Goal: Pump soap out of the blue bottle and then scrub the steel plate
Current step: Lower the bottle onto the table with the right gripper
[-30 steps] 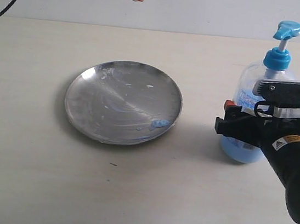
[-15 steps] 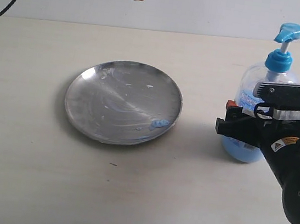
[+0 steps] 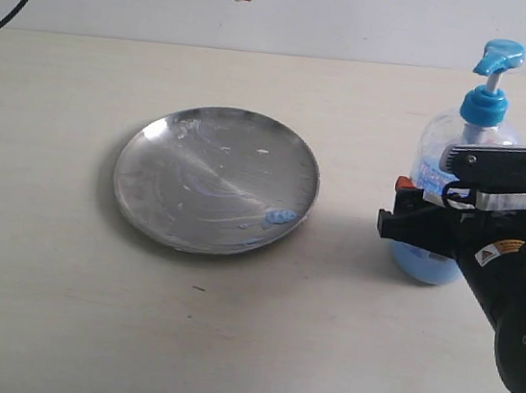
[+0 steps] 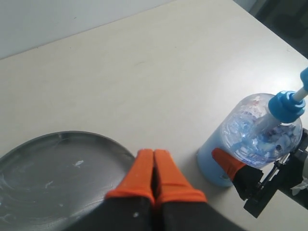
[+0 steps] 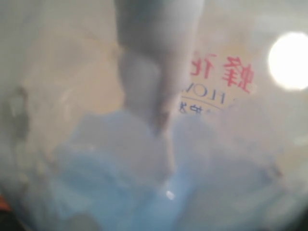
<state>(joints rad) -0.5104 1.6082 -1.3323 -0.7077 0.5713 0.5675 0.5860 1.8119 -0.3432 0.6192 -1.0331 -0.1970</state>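
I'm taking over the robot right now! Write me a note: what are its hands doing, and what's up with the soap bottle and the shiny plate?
Left gripper: shut, holding nothing, raised above the table beside the round shiny steel plate.
Right gripper: jaws wide, clasped on the tall clear plastic blue bottle, which stands on the table to the right of the plate.
Done: a small blob of light-blue soap lies on the plate near its right rim.
Left: scrub the plate, which looks streaky.
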